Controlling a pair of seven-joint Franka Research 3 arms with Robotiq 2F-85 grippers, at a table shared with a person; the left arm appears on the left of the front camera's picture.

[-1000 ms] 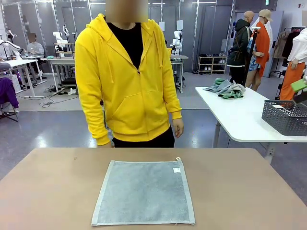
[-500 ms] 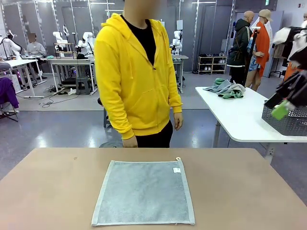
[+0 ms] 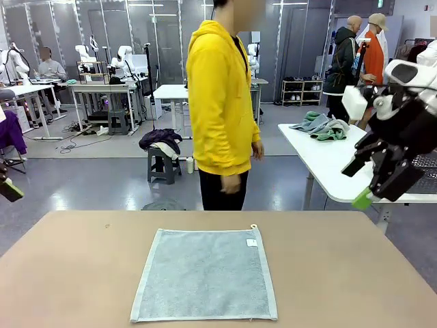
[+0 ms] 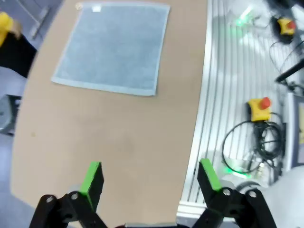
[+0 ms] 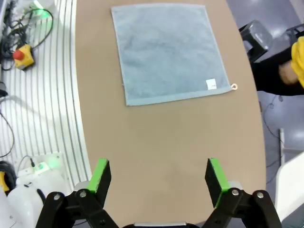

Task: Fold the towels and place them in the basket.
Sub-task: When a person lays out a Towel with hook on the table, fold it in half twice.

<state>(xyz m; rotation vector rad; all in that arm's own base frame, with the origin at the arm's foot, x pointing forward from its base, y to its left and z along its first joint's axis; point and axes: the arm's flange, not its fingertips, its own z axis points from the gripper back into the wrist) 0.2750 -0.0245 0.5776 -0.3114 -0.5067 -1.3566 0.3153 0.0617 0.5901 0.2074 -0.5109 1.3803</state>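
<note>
Grey-blue towel (image 3: 205, 275) flat on table (image 3: 355, 273)

One grey-blue towel (image 3: 205, 273) lies on the one brown table (image 3: 68, 273), bearing one white tag (image 3: 251, 242). There are two robot hands, the left hand (image 4: 150, 173) and the right hand (image 5: 157, 175), each with two green pads (image 4: 92, 172), and one person in a yellow hoodie (image 3: 218, 102) stands at the far side. One dark basket (image 3: 430, 174) and one heap of cloths (image 3: 319, 126) sit on one white table (image 3: 328, 167), and two yellow boxes with red buttons (image 4: 260, 108) lie on the ribbed metal surface beside the brown table.
</note>
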